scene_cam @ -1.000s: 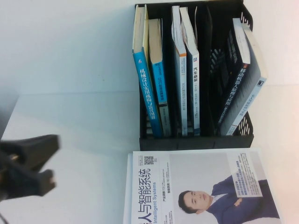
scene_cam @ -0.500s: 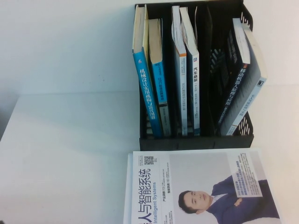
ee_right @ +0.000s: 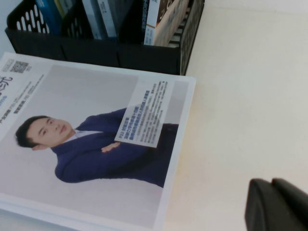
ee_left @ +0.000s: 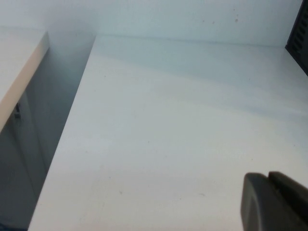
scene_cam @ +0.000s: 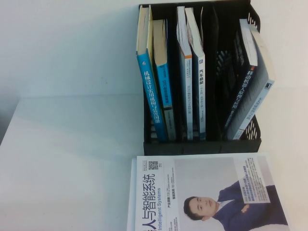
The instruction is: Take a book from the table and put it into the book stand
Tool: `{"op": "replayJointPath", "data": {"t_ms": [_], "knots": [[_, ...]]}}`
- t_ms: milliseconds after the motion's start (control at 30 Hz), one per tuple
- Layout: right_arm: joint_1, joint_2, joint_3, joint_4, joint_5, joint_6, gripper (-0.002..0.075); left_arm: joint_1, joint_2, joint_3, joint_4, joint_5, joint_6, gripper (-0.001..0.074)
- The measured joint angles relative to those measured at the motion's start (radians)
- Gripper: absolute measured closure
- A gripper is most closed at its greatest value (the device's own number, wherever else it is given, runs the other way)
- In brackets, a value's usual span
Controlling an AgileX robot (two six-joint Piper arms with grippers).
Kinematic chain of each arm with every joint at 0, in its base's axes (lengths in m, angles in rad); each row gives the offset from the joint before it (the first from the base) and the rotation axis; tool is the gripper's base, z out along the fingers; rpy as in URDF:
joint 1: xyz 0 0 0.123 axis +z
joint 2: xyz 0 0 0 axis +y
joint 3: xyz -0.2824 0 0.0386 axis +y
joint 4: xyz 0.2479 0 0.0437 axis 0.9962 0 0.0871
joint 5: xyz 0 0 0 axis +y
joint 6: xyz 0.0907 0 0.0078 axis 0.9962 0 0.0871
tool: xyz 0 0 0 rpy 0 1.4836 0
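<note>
1. The book (scene_cam: 239,86) is seen in the right slot of the book stand (scene_cam: 202,146), with dark cover and white title, tilted against a paler volume, since the slot is wide.
2. A portrait-covered book (scene_cam: 207,192) lies flat on the table (scene_cam: 72,159), just before the stand's lip.
3. The left gripper (ee_left: 268,192) is shut and empty, held over bare table.
4. The right gripper (ee_right: 272,195) is held beside the flat book; it is shut.

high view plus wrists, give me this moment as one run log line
left gripper: shut, above bare table | right gripper: shut, beside white book | book stand: books upright in slots
</note>
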Motion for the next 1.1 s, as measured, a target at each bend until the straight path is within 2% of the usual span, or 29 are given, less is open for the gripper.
{"op": "replayJointPath", "data": {"t_ms": [700,900,1100], "knots": [[-0.009,-0.033,0.002,-0.028,0.0,-0.004,0.0729,0.0,0.0,-0.001,0.004,0.004,0.007,0.0737],[-0.131,-0.12,0.004,-0.053,-0.018,-0.014,0.0729,0.0,0.0,-0.001,0.004,0.006,0.007,0.0737],[-0.224,-0.213,0.116,-0.084,-0.268,-0.014,0.0729,0.0,0.0,-0.001,0.004,0.006,0.008,0.0737]]}}
